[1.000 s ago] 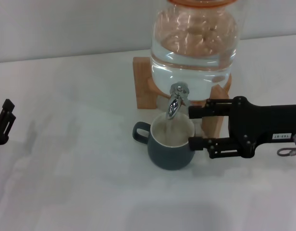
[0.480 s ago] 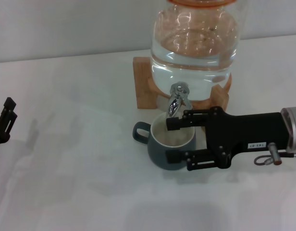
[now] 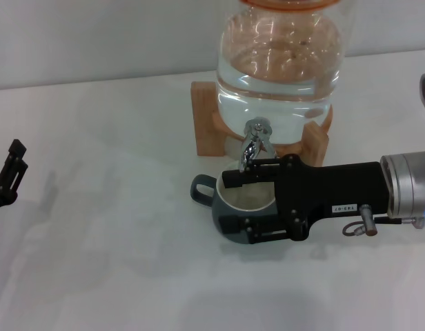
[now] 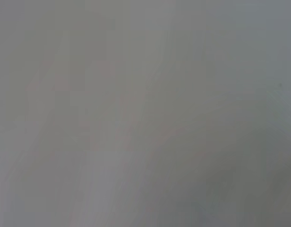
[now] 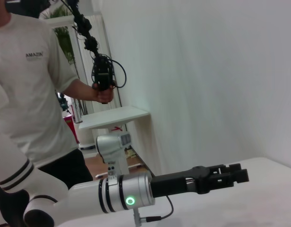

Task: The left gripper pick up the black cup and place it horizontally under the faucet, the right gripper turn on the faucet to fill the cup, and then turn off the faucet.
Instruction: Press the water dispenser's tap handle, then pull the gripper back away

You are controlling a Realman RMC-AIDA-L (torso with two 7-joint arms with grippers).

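Note:
The black cup (image 3: pixel 234 233) stands upright on the white table under the faucet (image 3: pixel 252 146), its handle pointing to my left. The faucet is fixed to the clear water jar (image 3: pixel 280 65) on a wooden stand (image 3: pixel 207 124). My right gripper (image 3: pixel 226 202) is open. One finger lies over the cup's far rim just below the spout, the other across the cup's near side. My left gripper (image 3: pixel 7 176) is parked far off at the table's left edge. It also shows in the right wrist view (image 5: pixel 226 175), on its silver-grey arm with a green light. The left wrist view shows only grey blur.
The white table (image 3: pixel 116 262) stretches in front of and to the left of the cup. A person in a white shirt (image 5: pixel 27 94) stands beyond the table, holding a black rig. A white wall is behind the jar.
My right gripper has moved left, from beside the cup to reaching across it, its upper finger now under the faucet. The cup and left gripper have stayed put.

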